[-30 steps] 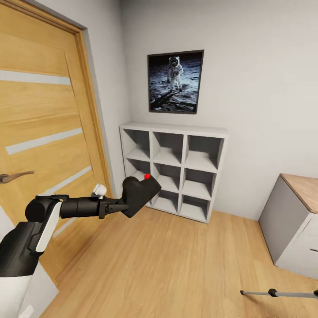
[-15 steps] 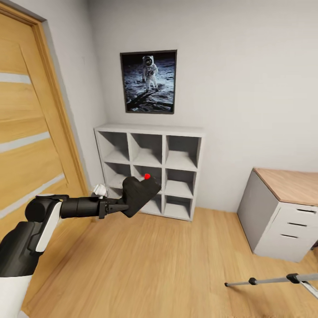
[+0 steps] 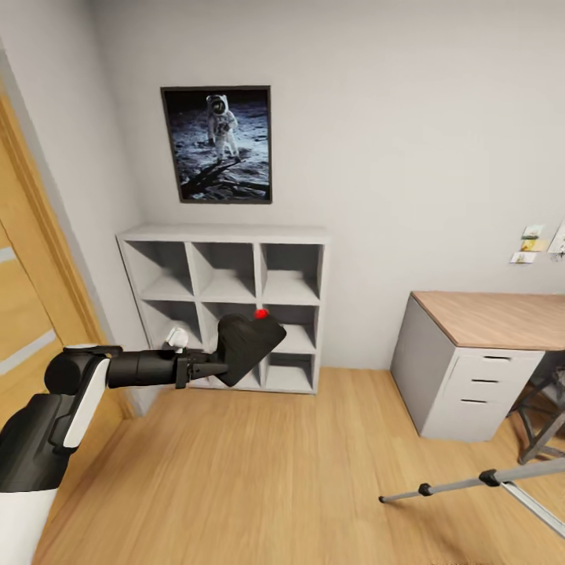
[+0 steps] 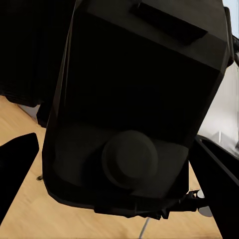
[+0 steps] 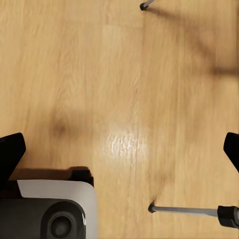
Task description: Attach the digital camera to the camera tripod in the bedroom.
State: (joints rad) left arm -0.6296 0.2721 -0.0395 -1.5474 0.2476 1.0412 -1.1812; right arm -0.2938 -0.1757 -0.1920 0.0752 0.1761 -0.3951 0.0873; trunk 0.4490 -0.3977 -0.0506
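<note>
The small chunky black digital camera with a red top button (image 3: 248, 345) sits left of centre in the head view, held out in front of the robot at chest height. The left gripper (image 3: 210, 366) is clamped on the camera's near edge, its arm reaching in from 9 o'clock. In the left wrist view the camera body (image 4: 134, 109) hangs between the two dark fingers (image 4: 17, 167), a round boss showing on its underside.

The silver-grey metal camera tripod (image 3: 471, 485) enters at 4 o'clock: one leg with black joints and one black foot on the light wood floor (image 3: 259, 479). Its head is out of frame. The right wrist view shows leg tips on the floor, one foot (image 5: 145, 5) and one jointed leg (image 5: 191, 211). The right gripper (image 5: 119, 149) points down at the floor, its dark fingertips wide apart with nothing between them.

Behind the camera stands a white nine-compartment cube shelf (image 3: 227, 235), at 11 o'clock a framed astronaut photograph (image 3: 217, 144), at 3 o'clock a wood-topped white desk with drawers (image 3: 479, 369), and at 9 o'clock the edge of a wooden door (image 3: 23, 314).

Progress: the camera is picked up and carried into the bedroom, well apart from the tripod. Remaining, by judgement: approach the tripod, bring its head into view, seat the camera on it.

No brand, label or legible writing is visible; small papers (image 3: 532, 243) on the wall are too small to read.
</note>
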